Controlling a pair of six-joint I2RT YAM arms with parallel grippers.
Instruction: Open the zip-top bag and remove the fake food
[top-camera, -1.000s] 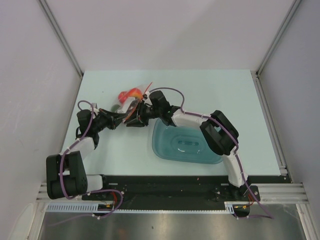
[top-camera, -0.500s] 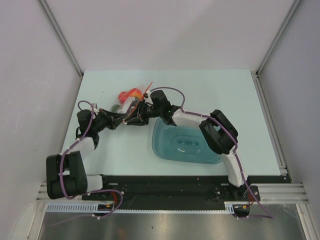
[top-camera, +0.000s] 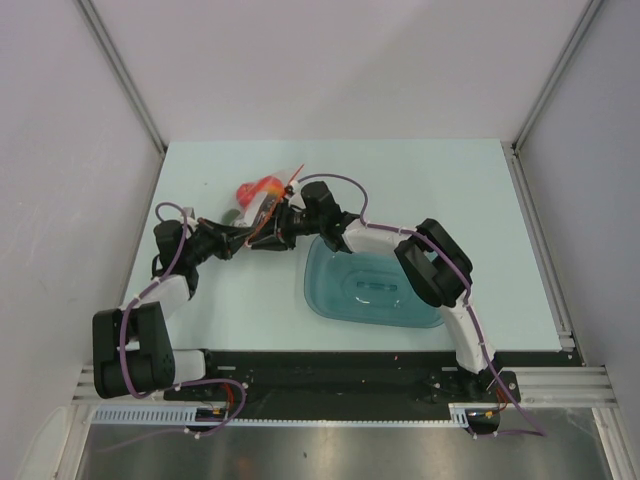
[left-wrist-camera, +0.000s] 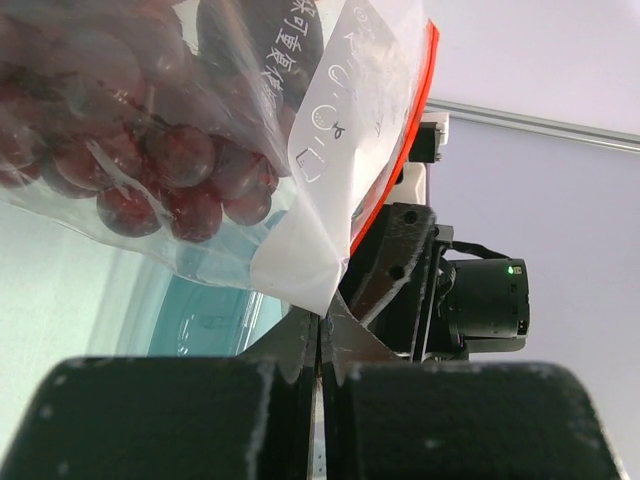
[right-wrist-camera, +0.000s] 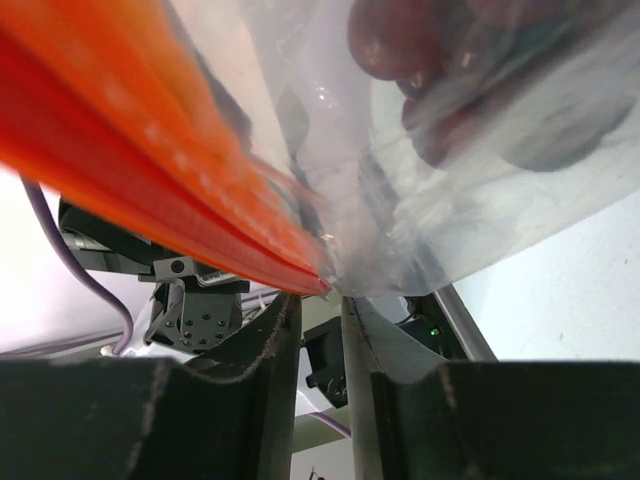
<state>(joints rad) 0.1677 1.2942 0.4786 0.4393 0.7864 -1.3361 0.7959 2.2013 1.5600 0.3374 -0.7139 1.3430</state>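
Since earlier, the right elbow (top-camera: 432, 268) is drawn slightly left. Over the far-left counter (top-camera: 420, 180), the zip-top bag (top-camera: 258, 200) is pinched by left hand (left-wrist-camera: 320, 335) and right hand (right-wrist-camera: 318, 300), seemingly at its mouth; thin, slippery film is best gripped beside the zip (left-wrist-camera: 400, 150).

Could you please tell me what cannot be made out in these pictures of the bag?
Zip strip of the zip-top bag: sealed or parted is unclear; top external, left claw and right claw cover the mouth; right wrist, too close and blurred.
Fake food: number unknown; left wrist, frame edges cut off all but the grapes; top external, too small.
Teal tub: far rim partly behind the right arm, top external.
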